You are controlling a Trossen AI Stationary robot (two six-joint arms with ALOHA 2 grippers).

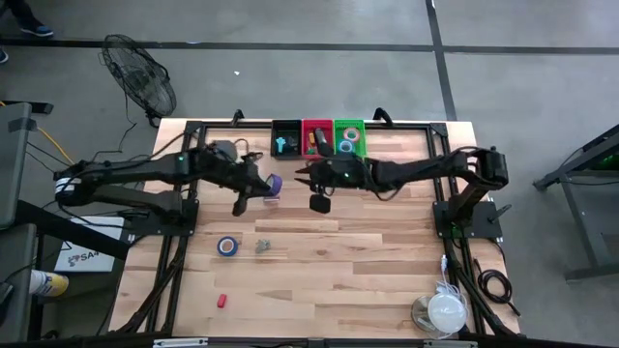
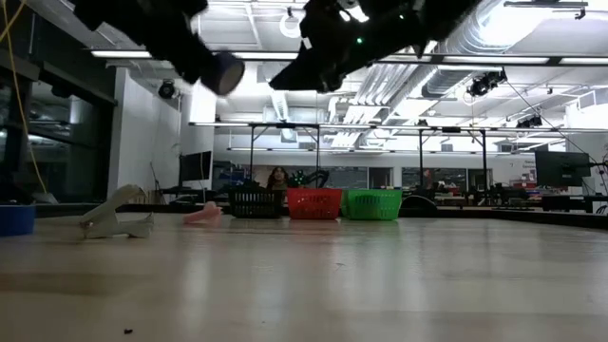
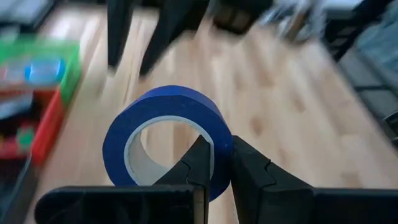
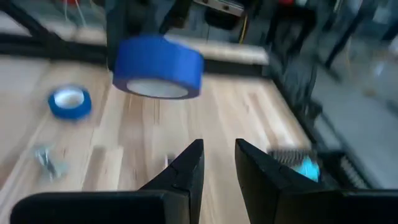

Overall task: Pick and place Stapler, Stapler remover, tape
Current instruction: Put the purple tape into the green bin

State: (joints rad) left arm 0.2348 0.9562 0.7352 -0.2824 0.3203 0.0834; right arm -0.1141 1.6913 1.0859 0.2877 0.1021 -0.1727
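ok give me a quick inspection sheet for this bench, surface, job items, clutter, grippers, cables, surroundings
Surface: pale wooden table, black frame around it.
Job items: blue tape roll held above the table; second tape roll lying on the wood; stapler remover beside it; black bin, red bin and green bin at the far edge.
Clutter: small red piece near the front edge.
Grippers: left gripper shut on the held roll; right gripper open, empty, mid-table.
Cables: white coil and black lead at the front right corner.
Surroundings: floor fan behind the table.
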